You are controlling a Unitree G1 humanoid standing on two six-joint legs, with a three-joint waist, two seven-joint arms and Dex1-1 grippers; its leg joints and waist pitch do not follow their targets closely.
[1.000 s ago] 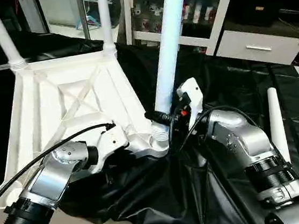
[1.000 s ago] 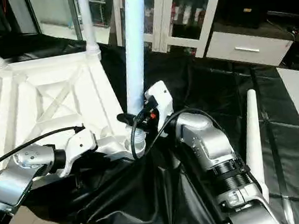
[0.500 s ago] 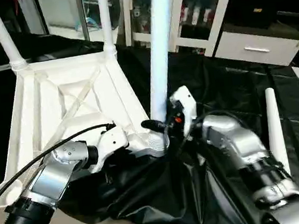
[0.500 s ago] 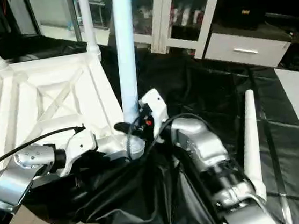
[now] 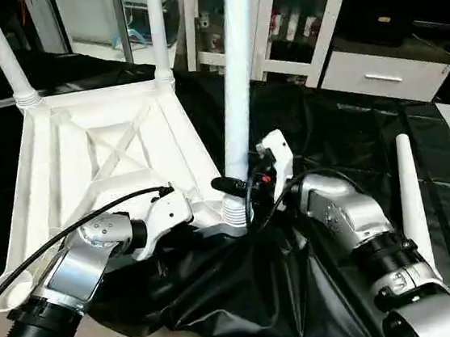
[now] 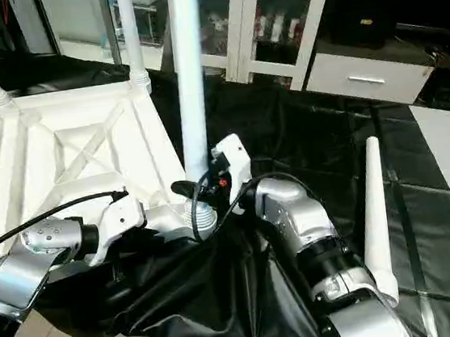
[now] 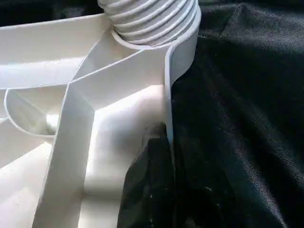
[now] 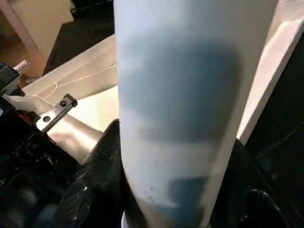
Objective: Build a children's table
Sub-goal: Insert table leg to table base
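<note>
The white tabletop (image 5: 101, 154) lies upside down with its ribbed underside up. Two legs (image 5: 2, 55) (image 5: 157, 26) stand in its far corner sockets. A third leg (image 5: 233, 94) stands nearly upright in the near right corner socket (image 5: 234, 214), its threaded base (image 7: 152, 19) seated there. My right gripper (image 5: 238, 187) is shut on this leg just above the socket, with the tube (image 8: 185, 118) between its black fingers (image 8: 102, 161). My left gripper (image 5: 191, 215) is shut on the tabletop's rim beside that corner; one finger (image 7: 149, 185) lies against the rim wall. The fourth leg (image 5: 411, 196) lies on the black cover at the right.
The black cover (image 5: 223, 291) is rumpled under the near corner and hangs over the front edge. A white glass-door cabinet (image 5: 289, 15) and a white drawer unit (image 5: 385, 73) stand behind. A black cable (image 5: 61, 232) runs along my left forearm.
The third leg leaned to the right before and now stands nearly upright in its socket. My right gripper and forearm have swung left with it. The left gripper has stayed on the rim.
</note>
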